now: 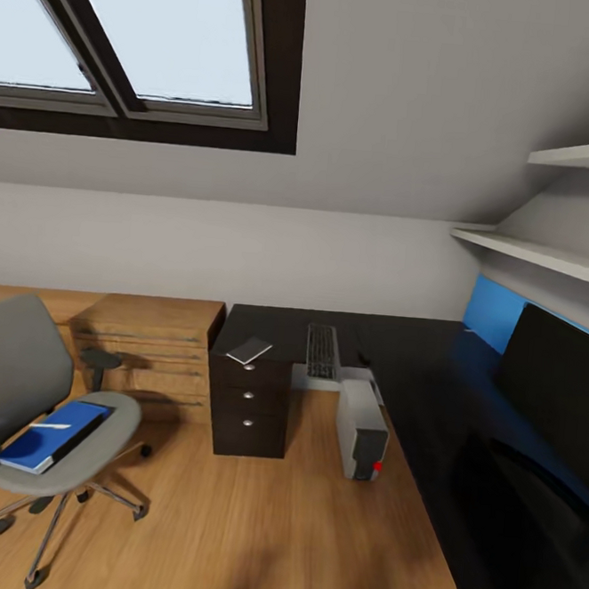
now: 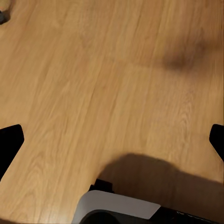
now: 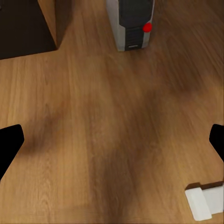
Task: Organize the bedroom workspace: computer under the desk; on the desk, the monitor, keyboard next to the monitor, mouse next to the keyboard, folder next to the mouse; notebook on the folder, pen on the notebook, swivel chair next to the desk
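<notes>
The grey swivel chair [image 1: 19,378] stands on the floor at the left, apart from the desk. The blue folder [image 1: 54,434] lies on its seat with a thin white pen [image 1: 49,426] across it. On the black L-shaped desk [image 1: 412,376] lie the dark keyboard [image 1: 323,351] and a grey notebook [image 1: 249,350] above the drawer unit [image 1: 249,407]. The monitor [image 1: 559,380] stands on the desk's right wing. The grey computer [image 1: 360,428] [image 3: 133,23] stands on the floor at the desk's inner corner. I cannot make out the mouse. My left gripper [image 2: 112,140] and right gripper [image 3: 112,140] hang open over bare floor.
A low oak chest [image 1: 152,345] sits between chair and drawer unit. White shelves [image 1: 548,254] hang over the desk's right wing, under a sloped ceiling with a skylight [image 1: 147,40]. Wood floor [image 1: 248,523] spreads between chair and desk. My white base [image 2: 116,207] shows below the left gripper.
</notes>
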Controlling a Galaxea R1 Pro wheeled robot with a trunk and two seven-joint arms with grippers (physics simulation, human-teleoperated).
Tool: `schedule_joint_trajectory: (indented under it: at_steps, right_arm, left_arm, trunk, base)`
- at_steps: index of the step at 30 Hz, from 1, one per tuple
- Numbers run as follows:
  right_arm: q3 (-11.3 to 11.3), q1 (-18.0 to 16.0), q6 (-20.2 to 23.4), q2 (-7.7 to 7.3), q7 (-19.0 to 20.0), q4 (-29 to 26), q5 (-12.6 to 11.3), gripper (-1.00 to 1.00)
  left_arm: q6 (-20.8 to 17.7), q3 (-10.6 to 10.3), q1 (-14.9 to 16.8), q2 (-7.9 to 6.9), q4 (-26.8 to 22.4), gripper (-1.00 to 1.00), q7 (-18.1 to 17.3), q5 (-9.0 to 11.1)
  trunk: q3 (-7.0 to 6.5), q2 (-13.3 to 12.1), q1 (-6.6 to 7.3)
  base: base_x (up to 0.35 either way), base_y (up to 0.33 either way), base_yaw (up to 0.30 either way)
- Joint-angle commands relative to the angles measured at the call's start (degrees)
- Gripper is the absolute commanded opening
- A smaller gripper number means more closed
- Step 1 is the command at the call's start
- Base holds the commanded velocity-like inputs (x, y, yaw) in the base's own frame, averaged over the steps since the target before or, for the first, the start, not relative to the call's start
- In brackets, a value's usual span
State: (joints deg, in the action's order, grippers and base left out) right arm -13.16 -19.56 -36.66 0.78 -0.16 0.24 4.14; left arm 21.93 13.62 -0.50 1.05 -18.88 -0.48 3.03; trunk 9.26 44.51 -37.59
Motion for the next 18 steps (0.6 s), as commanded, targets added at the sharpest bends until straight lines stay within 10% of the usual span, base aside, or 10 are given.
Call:
schedule_joint_trajectory:
  at_steps: [1,18]
  right_arm:
    - [-0.47,-0.04,-0.16,0.01,-0.02,0.03,0.43,1.00]
    - [-0.38,-0.04,-0.17,-0.07,0.00,0.02,0.53,1.00]
  left_arm:
    - [0.04,0.00,-0.02,0.02,-0.10,1.00,-0.05,0.31]
    - [0.04,0.00,-0.02,0.01,-0.10,1.00,-0.05,0.31]
  trunk:
    - [0.17,0.06,-0.05]
    - [0.58,0.06,-0.05]
  base:
    - [0.334,0.021,0.000]
    - [0.310,0.184,0.000]
